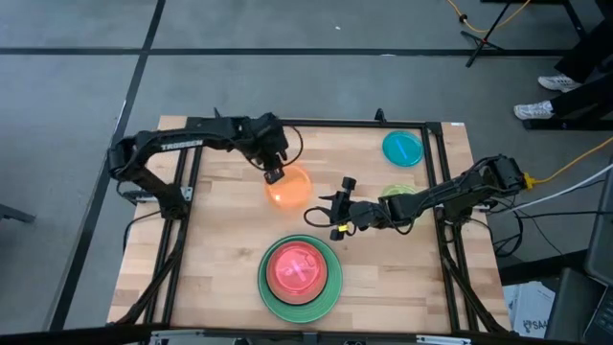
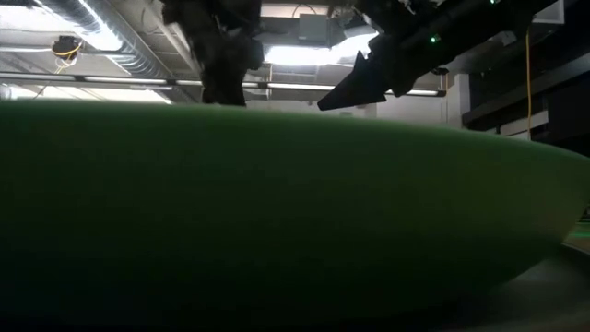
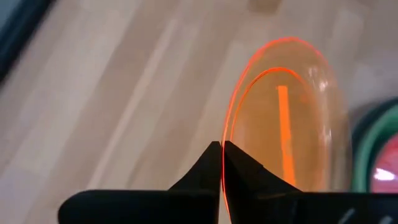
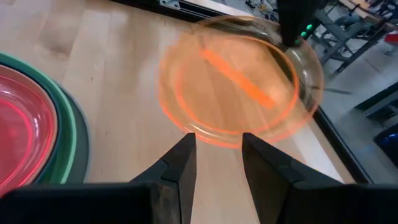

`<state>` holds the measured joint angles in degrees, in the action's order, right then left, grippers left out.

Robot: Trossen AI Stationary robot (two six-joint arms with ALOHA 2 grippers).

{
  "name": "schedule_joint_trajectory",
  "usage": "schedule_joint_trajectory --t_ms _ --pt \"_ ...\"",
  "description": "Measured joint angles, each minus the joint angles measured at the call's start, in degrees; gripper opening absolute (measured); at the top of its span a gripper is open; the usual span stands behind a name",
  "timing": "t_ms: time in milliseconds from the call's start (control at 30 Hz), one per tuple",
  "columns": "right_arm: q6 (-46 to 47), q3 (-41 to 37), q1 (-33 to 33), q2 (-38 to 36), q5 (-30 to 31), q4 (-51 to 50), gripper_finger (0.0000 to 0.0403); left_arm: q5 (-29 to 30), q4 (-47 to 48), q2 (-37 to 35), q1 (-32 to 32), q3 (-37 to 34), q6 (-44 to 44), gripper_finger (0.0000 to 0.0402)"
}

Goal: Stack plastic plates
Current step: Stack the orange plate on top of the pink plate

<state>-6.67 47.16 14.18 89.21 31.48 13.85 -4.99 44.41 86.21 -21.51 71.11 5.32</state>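
Filling almost the whole low view, the green plate [image 2: 277, 212] sits right against the camera, its rim a broad dark curve. From above, this large plate [image 1: 330, 292] lies at the table's near edge with a darker plate and a pink plate [image 1: 299, 269] nested inside it.

Pinched on the rim of the orange plate [image 3: 283, 118], the left gripper [image 3: 222, 163] has its two fingers pressed together with the thin plastic edge between them. In the high view that gripper [image 1: 274, 172] meets the orange plate [image 1: 290, 187] at its far left edge, near the middle of the wooden table [image 1: 220, 240]; the plate is lifted off the table. The left arm reaches in from the table's left side.

Narrowly parted and holding nothing, the right gripper [image 4: 217, 155] points at the orange plate [image 4: 239, 87] from just beside it. From above, the right gripper [image 1: 330, 211] hangs to the right of the orange plate.

Farther right, a lime plate [image 1: 395, 195] lies partly under the right arm, and a blue plate [image 1: 402, 148] rests near the far right corner.
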Motion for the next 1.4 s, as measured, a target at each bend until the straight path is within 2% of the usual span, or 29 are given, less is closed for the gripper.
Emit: schedule_joint_trajectory --t_ms 233,567,833,1167,1400 --pt "-1.0 0.0 1.2 -1.0 1.5 0.0 0.0122 -0.6 4.5 -1.8 7.5 0.0 4.1 0.0003" --pt "-1.1 0.1 1.3 -1.0 2.0 0.1 0.0122 -0.2 2.5 -1.5 20.6 0.0 7.4 0.0004" --pt "-1.1 0.1 1.3 -1.0 2.0 0.0 0.0122 2.6 -2.6 2.3 28.8 0.0 9.6 0.0004" --pt "-1.2 0.1 1.3 -1.0 2.0 -0.4 0.0122 3.0 -9.4 10.6 35.0 0.0 9.6 0.0005" --pt "-1.2 0.1 1.3 -1.0 2.0 -0.4 0.0122 6.0 -10.4 15.8 35.6 0.0 9.1 0.0005"
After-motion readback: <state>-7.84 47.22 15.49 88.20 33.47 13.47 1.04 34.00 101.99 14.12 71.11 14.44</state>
